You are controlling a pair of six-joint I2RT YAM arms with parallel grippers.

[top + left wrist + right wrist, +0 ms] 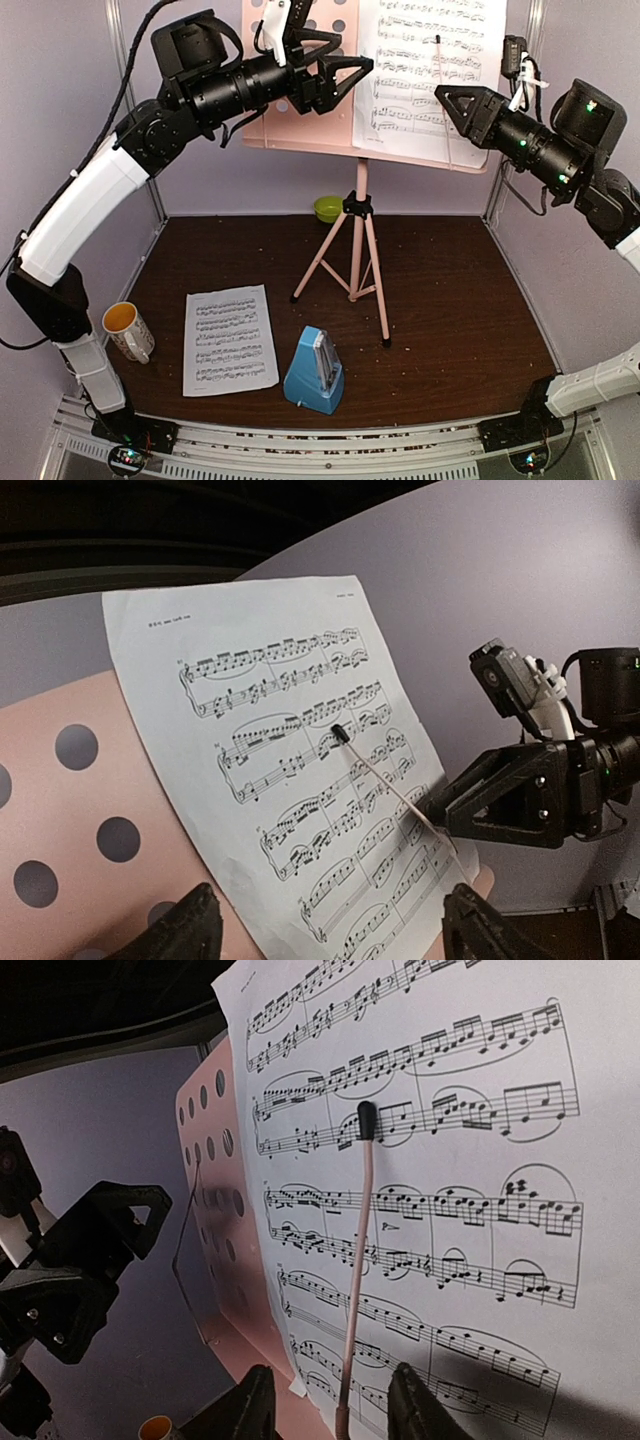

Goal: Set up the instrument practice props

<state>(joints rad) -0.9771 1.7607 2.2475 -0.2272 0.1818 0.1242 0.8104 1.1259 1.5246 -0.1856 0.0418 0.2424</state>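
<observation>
Top view: a mug with an orange interior is seen at the table's left edge and a bowl at the far edge; what the bowl holds cannot be told. One page is propped on the stand, and the other page and the metronome are set near the near edge. Both arms are raised to the stand.

Left wrist view: the left gripper is spread wide before the propped page.

Right wrist view: the right gripper is likewise parted.

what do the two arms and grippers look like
Both left arm and right arm: white lower shells, black joints, black cylindrical forearms. Black cable trails the left arm; green lights dot the right. Fingers of left gripper and right gripper: hollow black triangles.
</observation>
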